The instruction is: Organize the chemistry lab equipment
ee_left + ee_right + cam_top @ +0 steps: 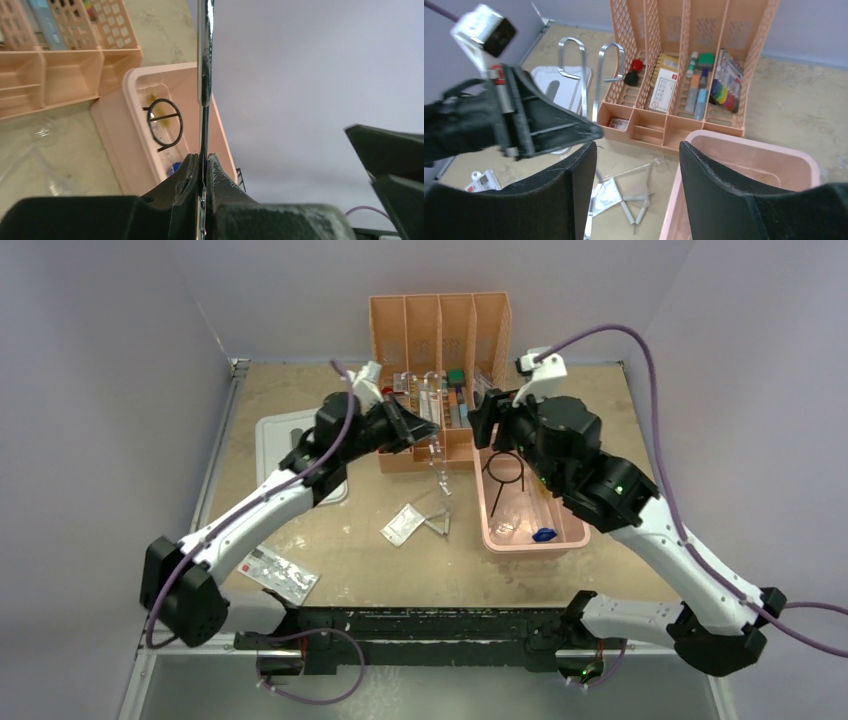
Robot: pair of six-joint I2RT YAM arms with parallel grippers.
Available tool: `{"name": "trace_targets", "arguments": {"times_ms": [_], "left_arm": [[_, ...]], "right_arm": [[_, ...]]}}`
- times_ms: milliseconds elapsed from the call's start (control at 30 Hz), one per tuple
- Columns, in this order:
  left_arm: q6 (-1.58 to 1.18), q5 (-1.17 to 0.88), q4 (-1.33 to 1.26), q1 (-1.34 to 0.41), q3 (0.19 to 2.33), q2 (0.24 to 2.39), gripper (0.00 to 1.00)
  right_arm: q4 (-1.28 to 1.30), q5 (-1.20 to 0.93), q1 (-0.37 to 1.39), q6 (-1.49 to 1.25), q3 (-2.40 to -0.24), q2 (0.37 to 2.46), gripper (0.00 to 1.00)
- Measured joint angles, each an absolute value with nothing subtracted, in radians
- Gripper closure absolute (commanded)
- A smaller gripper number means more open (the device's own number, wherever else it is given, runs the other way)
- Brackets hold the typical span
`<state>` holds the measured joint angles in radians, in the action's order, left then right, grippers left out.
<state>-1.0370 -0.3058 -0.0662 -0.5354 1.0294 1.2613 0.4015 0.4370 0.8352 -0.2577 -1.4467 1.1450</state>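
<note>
left wrist: clamped tight on steel scissor-like tongs [204,75] between left gripper [202,167] fingers. stiff, slick, light; best pinched near pivot. nothing between part-open right gripper [638,150] fingers.

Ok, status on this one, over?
Left gripper shut on tongs, held aloft. Right gripper open, empty, beside them. Ring in bin. Triangle, packet loose on table.

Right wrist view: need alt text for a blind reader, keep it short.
The right hand hangs open and empty in the foreground. Beyond it the left hand grips steel scissor-like tongs, loop handles up, before a peach divided organizer; a pink bin sits lower right.
</note>
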Motion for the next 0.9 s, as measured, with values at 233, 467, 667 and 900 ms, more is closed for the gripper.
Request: {"name": "trace_targets", "arguments": {"times_ms": [233, 467, 667, 900], "left_arm": [[-1.068, -0.160, -0.025, -0.735, 1.297, 1.555, 1.00], [-1.095, -0.043, 0.103, -0.886, 1.588, 1.849, 1.00], [-1.076, 0.082, 0.259, -0.998, 1.886, 2.077, 1.00], [-1.063, 0.194, 0.419, -1.069, 2.058, 2.230, 1.00]], "right_arm": [[0.390, 0.553, 0.835, -0.250, -1.440, 0.994, 0.39], [0.354, 0.671, 0.834, -0.249, -1.411, 0.875, 0.40], [0.337, 0.727, 0.834, -0.242, -1.411, 0.831, 0.40], [0.339, 0.751, 0.834, -0.241, -1.393, 0.813, 0.40]]}}
